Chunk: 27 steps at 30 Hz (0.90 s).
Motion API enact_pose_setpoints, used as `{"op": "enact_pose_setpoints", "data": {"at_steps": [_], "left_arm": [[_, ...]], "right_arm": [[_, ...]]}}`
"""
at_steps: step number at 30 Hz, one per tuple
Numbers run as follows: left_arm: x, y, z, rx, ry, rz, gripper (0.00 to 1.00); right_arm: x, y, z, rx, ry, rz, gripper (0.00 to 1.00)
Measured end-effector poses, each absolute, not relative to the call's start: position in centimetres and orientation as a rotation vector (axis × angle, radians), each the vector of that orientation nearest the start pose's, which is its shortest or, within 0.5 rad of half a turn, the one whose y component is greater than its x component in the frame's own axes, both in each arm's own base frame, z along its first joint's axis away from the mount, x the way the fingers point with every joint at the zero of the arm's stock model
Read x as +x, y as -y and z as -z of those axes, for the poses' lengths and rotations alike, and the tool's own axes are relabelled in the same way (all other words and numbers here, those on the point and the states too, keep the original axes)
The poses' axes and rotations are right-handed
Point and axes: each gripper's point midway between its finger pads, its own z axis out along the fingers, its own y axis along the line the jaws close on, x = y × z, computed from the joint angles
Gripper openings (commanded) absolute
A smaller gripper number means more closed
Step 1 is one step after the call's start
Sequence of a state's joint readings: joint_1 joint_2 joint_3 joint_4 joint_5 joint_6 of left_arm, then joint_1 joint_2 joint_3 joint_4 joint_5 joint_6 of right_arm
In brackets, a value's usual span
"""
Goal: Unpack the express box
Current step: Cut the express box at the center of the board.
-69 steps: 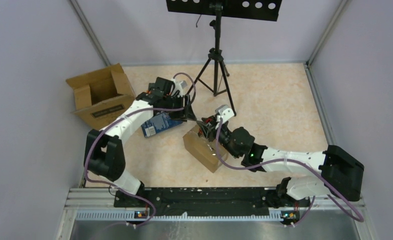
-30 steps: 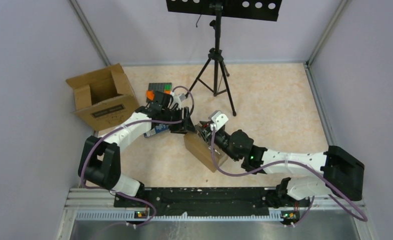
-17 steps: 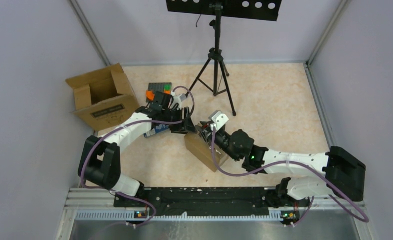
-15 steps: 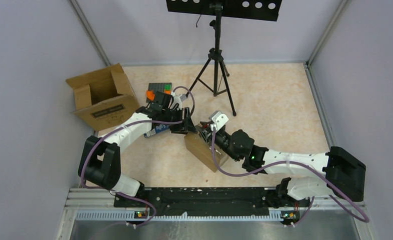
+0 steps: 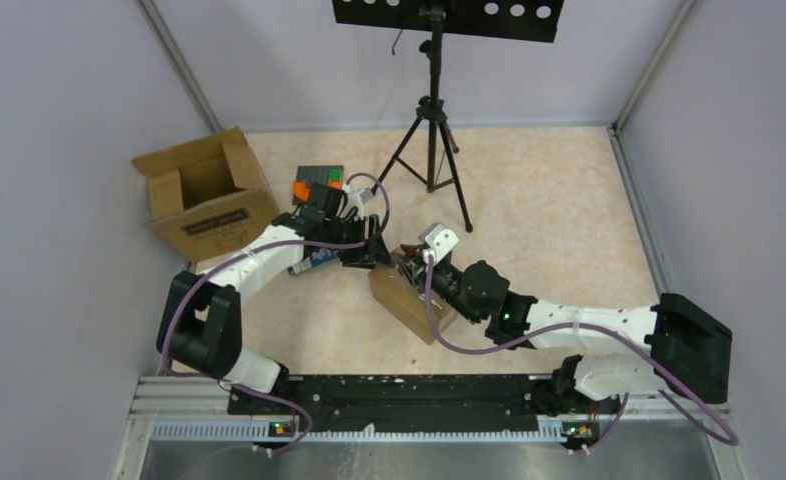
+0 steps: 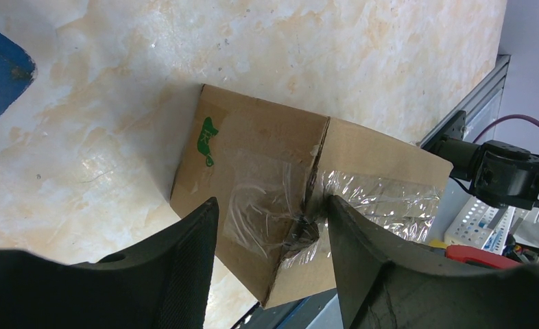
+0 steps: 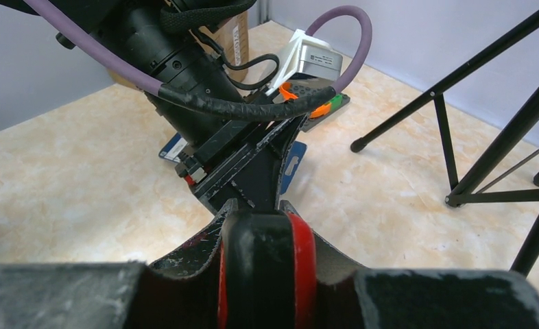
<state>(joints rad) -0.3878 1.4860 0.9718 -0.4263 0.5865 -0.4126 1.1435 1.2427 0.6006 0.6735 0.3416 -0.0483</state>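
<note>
Left gripper (image 6: 272, 209) spread over brown cardboard express box (image 6: 253, 147), crinkled clear tape (image 6: 369, 192) on seam, right gripper (image 7: 263, 223) clenching red-black tool (image 7: 300, 267)

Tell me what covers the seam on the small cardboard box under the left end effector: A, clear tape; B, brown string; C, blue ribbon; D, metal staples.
A: in the left wrist view, wrinkled clear tape runs across the seam of the small cardboard box below the open left end effector.
</note>
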Motion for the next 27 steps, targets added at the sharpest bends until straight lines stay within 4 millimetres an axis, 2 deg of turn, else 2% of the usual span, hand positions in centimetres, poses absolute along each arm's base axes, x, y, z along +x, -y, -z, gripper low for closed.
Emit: {"op": "enact_pose_setpoints", "data": {"at_steps": [10,18,25,27], "left_arm": [[26.5,22.9,-11.4,0.215,-2.604,1.068,0.62],[25.6,23.1,-11.2,0.188,-2.631,1.119,0.62],[25.9,22.9,-11.1,0.160,-2.628,1.119,0.62],[25.9,22.9,-11.0,0.156,-2.630,1.125,0.62]], "right_arm": [[22.1,-34.3,-23.1,-0.631,-1.459,-0.624,0.00],[21.2,-32.9,-23.0,-0.622,-1.501,-0.643,0.00],[20.1,-31.5,-20.3,-0.681,-1.582,-0.610,0.00],[20.0,-31.4,-20.2,-0.682,-1.590,-0.611,0.00]]}}
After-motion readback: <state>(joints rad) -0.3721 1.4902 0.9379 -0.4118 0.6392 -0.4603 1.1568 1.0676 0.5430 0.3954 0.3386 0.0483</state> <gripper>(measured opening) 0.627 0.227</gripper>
